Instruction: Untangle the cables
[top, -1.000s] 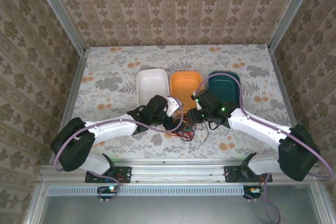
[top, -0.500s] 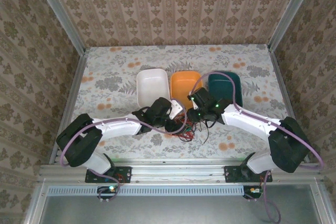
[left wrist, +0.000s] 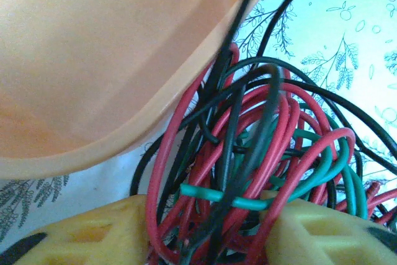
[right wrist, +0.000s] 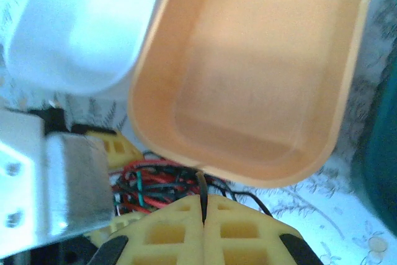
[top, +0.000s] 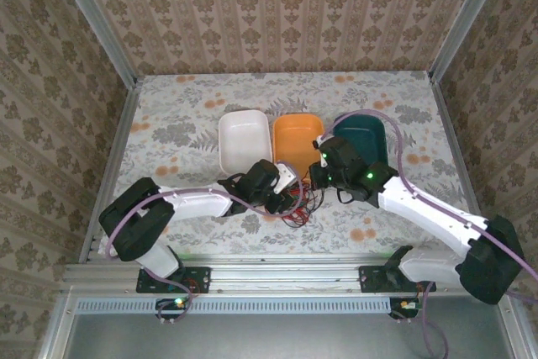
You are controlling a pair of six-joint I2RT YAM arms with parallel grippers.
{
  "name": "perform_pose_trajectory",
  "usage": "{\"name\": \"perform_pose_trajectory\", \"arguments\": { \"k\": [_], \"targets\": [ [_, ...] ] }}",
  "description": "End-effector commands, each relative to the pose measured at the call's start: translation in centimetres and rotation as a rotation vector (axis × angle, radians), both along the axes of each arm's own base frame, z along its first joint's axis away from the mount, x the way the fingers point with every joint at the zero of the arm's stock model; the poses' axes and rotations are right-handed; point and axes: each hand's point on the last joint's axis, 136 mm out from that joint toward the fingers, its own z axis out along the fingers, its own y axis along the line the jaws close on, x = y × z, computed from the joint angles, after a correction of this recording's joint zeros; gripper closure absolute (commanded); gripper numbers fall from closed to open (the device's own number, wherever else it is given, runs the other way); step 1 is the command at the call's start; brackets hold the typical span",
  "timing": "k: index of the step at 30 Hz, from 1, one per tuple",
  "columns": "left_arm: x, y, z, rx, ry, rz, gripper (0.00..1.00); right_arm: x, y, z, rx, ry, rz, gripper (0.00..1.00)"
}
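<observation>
Top view: flowered worktop (top: 176, 115) with three trays in a row at mid-depth: white tray (top: 244, 136) on the left, orange tray (top: 296, 134) in the middle, dark green tray (top: 370, 134) on the right. The cables (top: 296, 208) lie as one small red, green and black tangle on the worktop, just in front of the orange tray's near edge. Both arms reach in toward it. The left hand (top: 280, 197) is at the tangle's left side. The right hand (top: 318, 178) is at its far right side, by the orange tray's near right corner. Finger gaps are too small to read from up here.

Left wrist view: two yellow fingers (left wrist: 87, 234) at the bottom edge, standing apart. The bundle of red, green and black loops fills the gap between them. Strands lie against both inner faces, but I cannot tell if they are squeezed. The orange tray's rounded corner sits upper left, right beside the tangle, with a black strand running up along its rim. Worktop print shows at the upper right.

Right wrist view: yellow fingers pressed together at the bottom, with one black cable (right wrist: 201, 187) pinched in the seam between them. The strand runs up toward the orange tray's near rim. The rest of the tangle sits left of the fingers, under that rim. The white tray is upper left, the green tray's edge far right. A metal bracket (right wrist: 62, 184) of the left arm stands at lower left, with a yellow fingertip just above the wires.
</observation>
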Motion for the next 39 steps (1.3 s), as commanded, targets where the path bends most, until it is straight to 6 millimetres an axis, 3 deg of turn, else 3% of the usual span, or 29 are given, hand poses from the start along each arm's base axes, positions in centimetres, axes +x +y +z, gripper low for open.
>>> {"name": "perform_pose_trajectory", "arguments": {
  "k": [1, 5, 17, 23, 26, 30, 39],
  "targets": [
    [0.1, 0.9, -1.7, 0.059, -0.007, 0.016, 0.58, 1.3, -1.0, 5.5, 0.027, -0.138, -0.075, 1.00],
    [0.0, 1.2, -2.5, 0.077, 0.000, 0.018, 0.68, 1.9, -2.4, 9.3, 0.035, -0.236, -0.145, 1.00],
    [0.1, 1.8, -3.4, 0.109, 0.000, 0.036, 0.68, 2.6, -7.9, 19.5, 0.046, -0.550, -0.396, 1.00],
    [0.2, 2.2, -3.6, 0.122, -0.008, 0.052, 0.67, 2.9, -10.3, 23.4, 0.038, -0.640, -0.469, 1.00],
    [0.2, 2.2, -3.4, 0.120, -0.015, 0.054, 0.67, 4.1, -12.0, 22.8, 0.036, -0.579, -0.523, 1.00],
    [0.2, 2.3, -3.1, 0.121, -0.026, 0.060, 0.67, 5.8, -14.4, 19.8, 0.050, -0.493, -0.619, 1.00],
    [0.2, 2.4, -3.2, 0.147, -0.044, 0.071, 0.67, 9.5, -17.1, 9.8, -0.005, -0.352, -0.710, 1.00]
  ]
}}
